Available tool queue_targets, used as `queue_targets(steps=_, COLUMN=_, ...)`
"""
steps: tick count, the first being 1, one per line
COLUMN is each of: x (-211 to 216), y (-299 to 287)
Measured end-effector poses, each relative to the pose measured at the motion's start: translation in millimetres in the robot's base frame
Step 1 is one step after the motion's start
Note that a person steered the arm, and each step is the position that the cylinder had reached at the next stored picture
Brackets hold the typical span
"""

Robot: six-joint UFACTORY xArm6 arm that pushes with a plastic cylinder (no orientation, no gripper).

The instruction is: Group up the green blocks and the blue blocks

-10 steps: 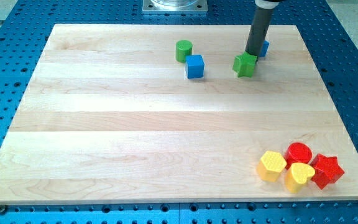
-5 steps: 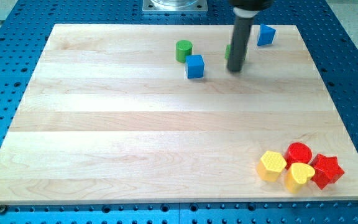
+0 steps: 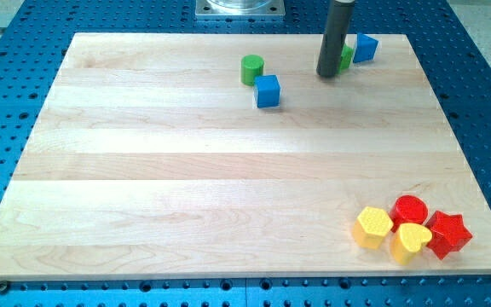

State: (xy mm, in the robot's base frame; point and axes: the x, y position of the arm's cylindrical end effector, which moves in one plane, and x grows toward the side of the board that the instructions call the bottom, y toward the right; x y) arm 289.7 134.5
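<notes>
A green cylinder [image 3: 251, 69] stands near the view's top centre, with a blue cube [image 3: 268, 90] just below and right of it. My tip [image 3: 327, 74] rests on the board further right. A second green block [image 3: 346, 57] is mostly hidden behind the rod; only its right edge shows, and its shape cannot be made out. A second blue block [image 3: 365, 47] sits next to that green block, at its upper right near the board's top edge.
At the view's bottom right is a cluster: a yellow hexagon [image 3: 372, 227], a yellow heart [image 3: 411, 242], a red cylinder [image 3: 411, 209] and a red star [image 3: 447, 234]. The wooden board [image 3: 186, 188] lies on a blue perforated table.
The rod swung left and around the green block, then pushed it up and right, so it now sits next to the blue block near the top edge.
</notes>
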Motion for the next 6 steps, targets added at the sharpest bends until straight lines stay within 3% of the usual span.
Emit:
queue_targets(steps=2, x=99, y=-164)
queue_targets(steps=3, x=82, y=-205)
queue_targets(steps=4, x=145, y=-212)
queue_targets(steps=5, x=150, y=-258)
queue_targets(steps=6, x=102, y=-256)
